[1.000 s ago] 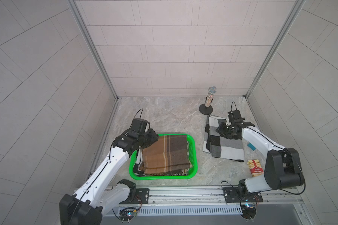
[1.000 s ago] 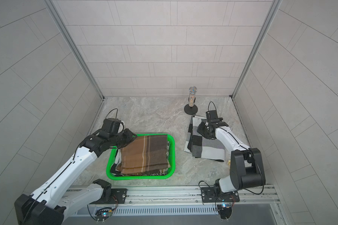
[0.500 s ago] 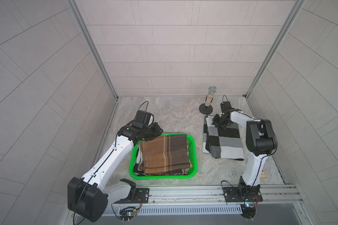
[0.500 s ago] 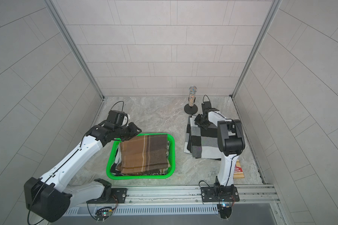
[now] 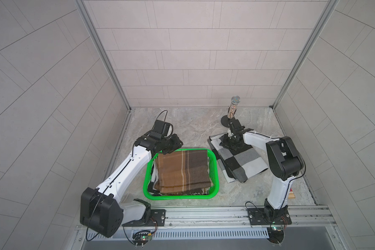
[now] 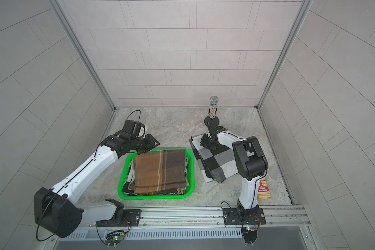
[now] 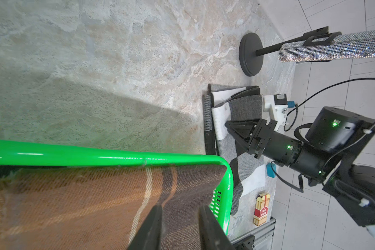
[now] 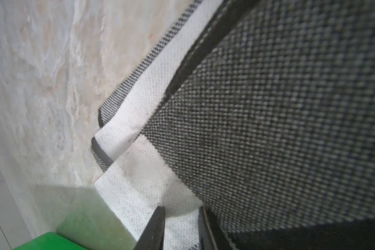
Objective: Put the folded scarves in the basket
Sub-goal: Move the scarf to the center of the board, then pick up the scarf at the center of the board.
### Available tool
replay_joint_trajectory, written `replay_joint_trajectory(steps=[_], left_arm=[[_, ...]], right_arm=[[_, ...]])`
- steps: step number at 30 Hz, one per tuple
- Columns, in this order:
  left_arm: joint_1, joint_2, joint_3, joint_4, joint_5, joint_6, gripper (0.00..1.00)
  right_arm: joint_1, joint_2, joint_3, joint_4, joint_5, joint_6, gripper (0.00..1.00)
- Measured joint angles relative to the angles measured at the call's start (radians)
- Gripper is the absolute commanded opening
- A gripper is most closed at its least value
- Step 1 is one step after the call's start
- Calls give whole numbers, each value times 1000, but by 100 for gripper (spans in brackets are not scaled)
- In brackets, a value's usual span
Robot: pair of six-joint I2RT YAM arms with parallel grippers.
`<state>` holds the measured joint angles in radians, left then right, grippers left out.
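Basket [image 5: 214, 171]: bright green plastic.
Scarf in basket [image 5: 182, 171]: brown plaid, tan and dark brown blocks, thin cream stripes.
Scarf beside basket [image 5: 243, 164]: large checks, black, grey, white.
Microphone [image 5: 234, 106]: glitter, silver head, multicolour body; stand black.
Card box [image 6: 263, 190]: red and cream.
Tabletop [image 5: 193, 127]: grey-beige marbled.

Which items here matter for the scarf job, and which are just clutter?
Job:
- green basket
- brown plaid scarf, in basket
- checked scarf, on table

Lying about:
- glittery microphone on stand
- red card box
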<state>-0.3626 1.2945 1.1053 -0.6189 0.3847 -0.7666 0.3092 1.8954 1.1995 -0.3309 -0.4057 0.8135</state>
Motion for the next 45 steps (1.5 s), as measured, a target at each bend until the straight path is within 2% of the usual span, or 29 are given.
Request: replay_joint_trajectory(steps=[8,11,15,19,22,29,35,40,45], left_arm=[[0,181,138,20,3,62,48],[0,275,225,24,17,102,53],[0,423,373,24,42,186,58],[-3,550,472,23,69,274,63],[-13,643,535,14,96,339,66],[-53,849,709,-39,129,485,72],[-79,1004,852,-92,159,565,73],[-108,1149,1014,-172,161,632,74],[-140,1228,1125,-229,167,674,75]], right_arm=[[145,0,-2,34,-26,2,31],[150,0,-1,34,-24,-11,33],[147,-39,-4,21,-14,-33,41],[140,-167,-23,2,19,-37,50],[126,-299,-58,-18,63,-25,52],[-3,-598,-298,-82,137,29,56],[-56,-816,-435,-204,167,37,58],[-95,-937,-473,-285,183,37,58],[-109,-957,-478,-337,184,36,58]])
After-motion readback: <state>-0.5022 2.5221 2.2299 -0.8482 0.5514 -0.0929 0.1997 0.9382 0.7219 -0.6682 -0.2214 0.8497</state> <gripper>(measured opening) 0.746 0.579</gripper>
